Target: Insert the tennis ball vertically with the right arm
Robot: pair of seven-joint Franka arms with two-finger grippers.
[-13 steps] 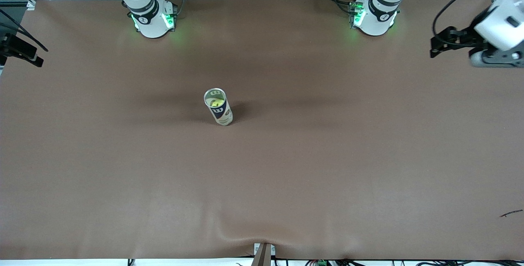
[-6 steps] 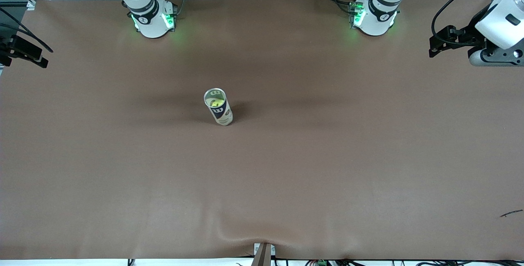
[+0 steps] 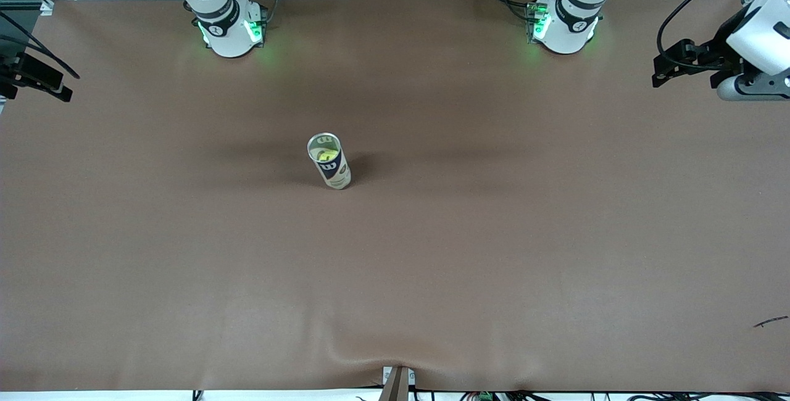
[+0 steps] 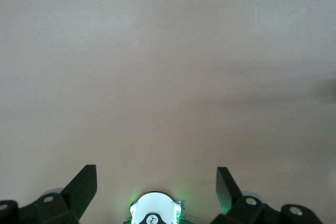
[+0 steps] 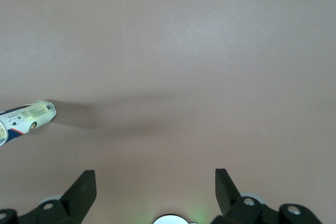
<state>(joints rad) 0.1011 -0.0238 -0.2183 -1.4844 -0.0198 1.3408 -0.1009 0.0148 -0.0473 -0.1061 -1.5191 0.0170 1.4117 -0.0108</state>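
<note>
A tennis ball can (image 3: pixel 330 166) stands upright near the middle of the brown table, its mouth open at the top. A yellow tennis ball (image 3: pixel 326 154) shows inside it through the mouth. My right gripper (image 3: pixel 43 80) hangs over the table edge at the right arm's end, open and holding nothing (image 5: pixel 155 177). The right wrist view catches the can (image 5: pixel 26 119) far off to one side. My left gripper (image 3: pixel 663 68) hovers over the left arm's end of the table, open and empty (image 4: pixel 156 174).
The brown mat (image 3: pixel 494 234) is wrinkled at its edge nearest the front camera, where a small bracket (image 3: pixel 398 382) sits. Both robot bases (image 3: pixel 228 28) (image 3: pixel 565 24) stand with green lights along the edge farthest from the camera.
The left arm has drifted slightly outward toward its end of the table. The right gripper shifted a little at first, then held still. The can has not moved.
</note>
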